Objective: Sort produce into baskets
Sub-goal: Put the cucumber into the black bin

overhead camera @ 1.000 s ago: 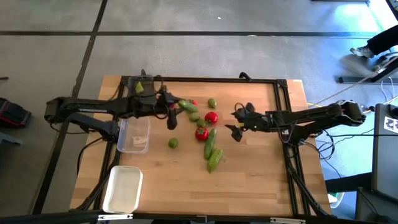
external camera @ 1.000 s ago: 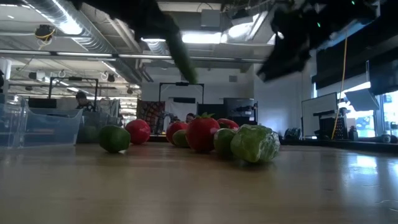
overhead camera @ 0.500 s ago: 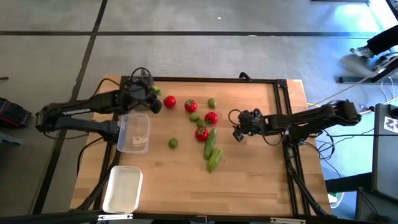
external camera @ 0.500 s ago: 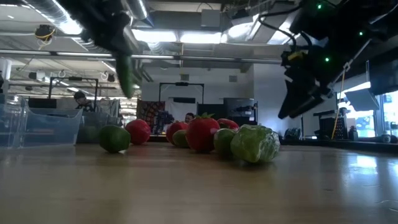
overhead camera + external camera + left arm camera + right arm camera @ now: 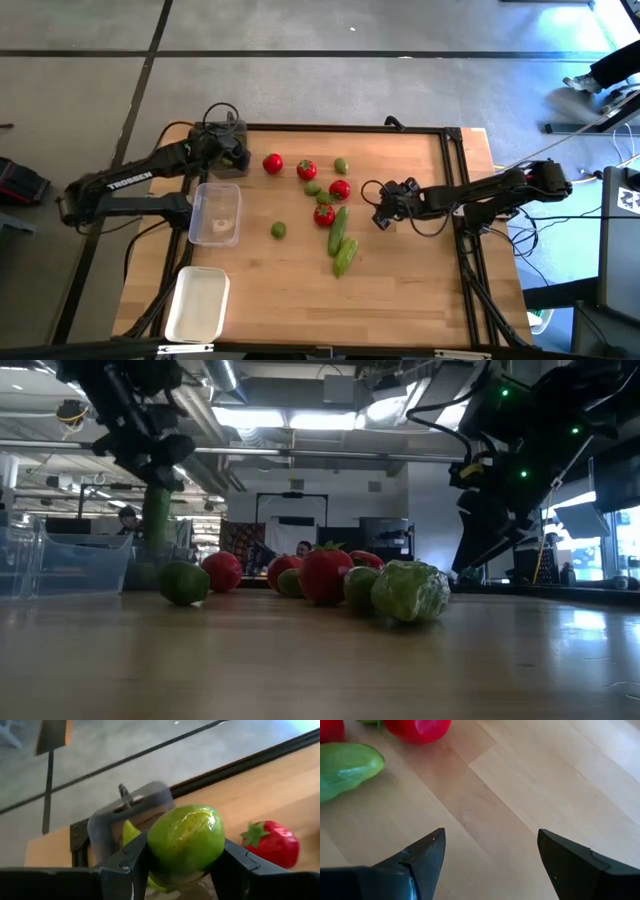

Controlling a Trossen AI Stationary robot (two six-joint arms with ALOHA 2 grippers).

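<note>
My left gripper [image 5: 232,152] is at the table's far left corner, above the dark grey basket [image 5: 212,131], shut on a light-green cucumber [image 5: 186,840]. Another green piece [image 5: 128,833] lies in that basket. My right gripper [image 5: 384,207] is open and empty, low over the table just right of the produce pile. Several red tomatoes [image 5: 340,188], four small green fruits [image 5: 278,230] and two cucumbers [image 5: 340,229] lie on the table's middle. My left gripper pinches the cucumber between its two fingers [image 5: 136,860], one on each of its sides [image 5: 152,851]. The fingers come from above, pointing down. The cucumber hangs upright below them [image 5: 155,520], lifted clear over the dark grey basket [image 5: 150,800].
A clear basket [image 5: 216,216] stands near the left edge, a white basket [image 5: 197,304] at the near left corner. A tomato [image 5: 272,163] lies just right of the dark grey basket. The table's near right part is bare wood. A black frame runs along the table's edges.
My left gripper has carried the cucumber from the table's middle toward the far left corner, over the dark grey basket; the cucumber has swung from slanted to hanging upright. My right gripper has come down closer to the table beside the pile.
</note>
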